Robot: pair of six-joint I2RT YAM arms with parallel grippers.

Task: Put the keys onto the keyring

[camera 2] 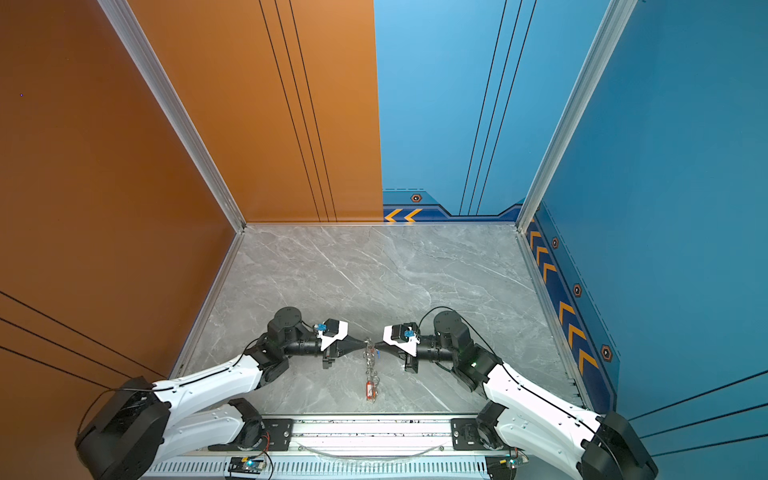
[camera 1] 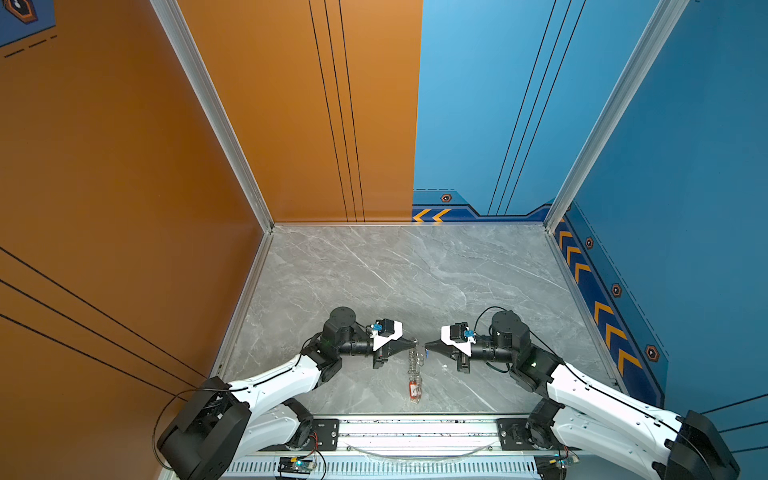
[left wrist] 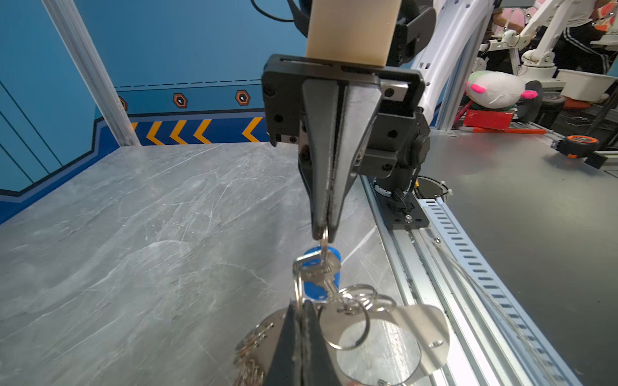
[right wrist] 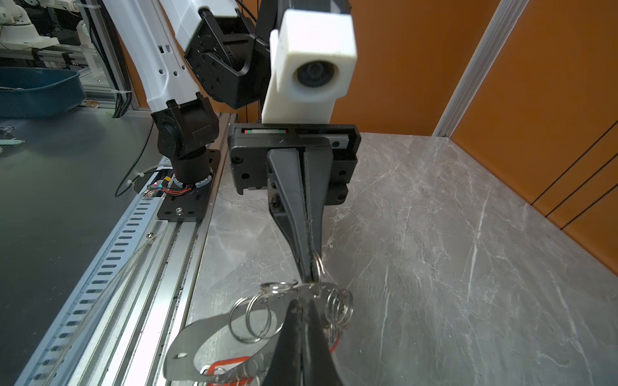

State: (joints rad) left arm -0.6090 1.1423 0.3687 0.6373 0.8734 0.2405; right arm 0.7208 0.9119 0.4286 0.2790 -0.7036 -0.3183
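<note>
left wrist view: right gripper [left wrist: 322,234] is pinching blue-tagged silver key [left wrist: 321,272] by its ring; left gripper [left wrist: 300,309] is clamping grey oval metal keyring [left wrist: 429,320].

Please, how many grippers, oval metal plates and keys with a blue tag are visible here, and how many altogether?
grippers: 2 (left gripper, right gripper, both shut)
oval metal plate: 1
key with a blue tag: 1
total: 4

No wording can be read. The key [left wrist: 319,271] bears stamped lettering, too blurred to make out. Orange chevrons [left wrist: 198,131] mark the blue wall band [left wrist: 227,128].
</note>
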